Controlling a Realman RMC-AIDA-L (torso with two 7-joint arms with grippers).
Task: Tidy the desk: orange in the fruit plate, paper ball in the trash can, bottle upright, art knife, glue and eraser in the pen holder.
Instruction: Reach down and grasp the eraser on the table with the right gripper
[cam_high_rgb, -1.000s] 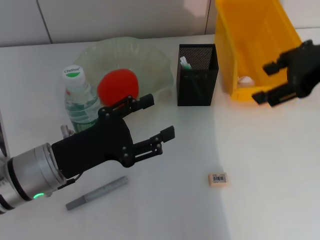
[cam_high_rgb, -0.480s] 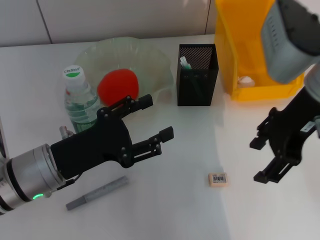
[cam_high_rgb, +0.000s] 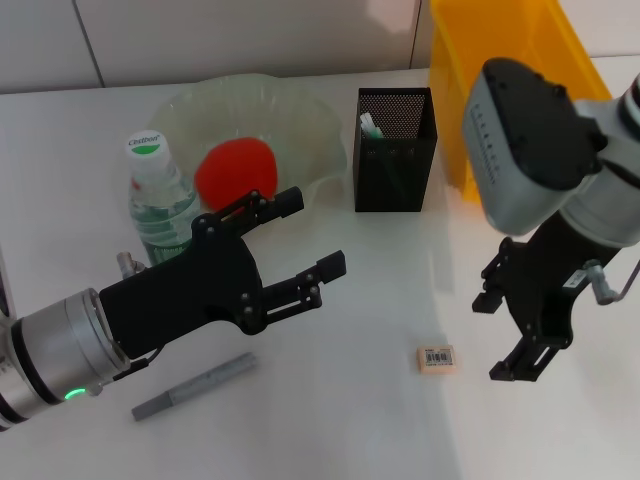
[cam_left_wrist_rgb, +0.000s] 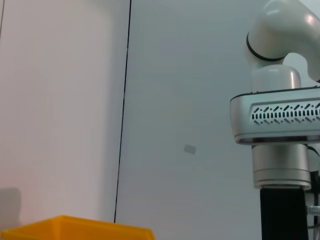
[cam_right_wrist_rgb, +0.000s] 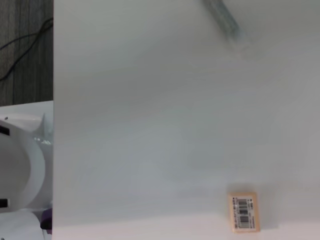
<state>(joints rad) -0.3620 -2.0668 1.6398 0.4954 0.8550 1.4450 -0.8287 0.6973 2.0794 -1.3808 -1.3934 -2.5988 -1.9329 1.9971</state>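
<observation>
Right hand (cam_high_rgb: 503, 325), fingers spread, hangs over the bench (cam_high_rgb: 340, 420) just beside the eraser (cam_high_rgb: 436, 358). Left hand (cam_high_rgb: 300, 243), also spread, hovers near the bottle (cam_high_rgb: 157, 200).

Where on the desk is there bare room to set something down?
Bare desk lies between the grey art knife and eraser. Crowded at the back: bottle, fruit plate, pen holder, trash can.

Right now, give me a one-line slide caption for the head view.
Open right gripper lowered beside the eraser; open left gripper near the upright bottle; orange in the fruit plate.
</observation>
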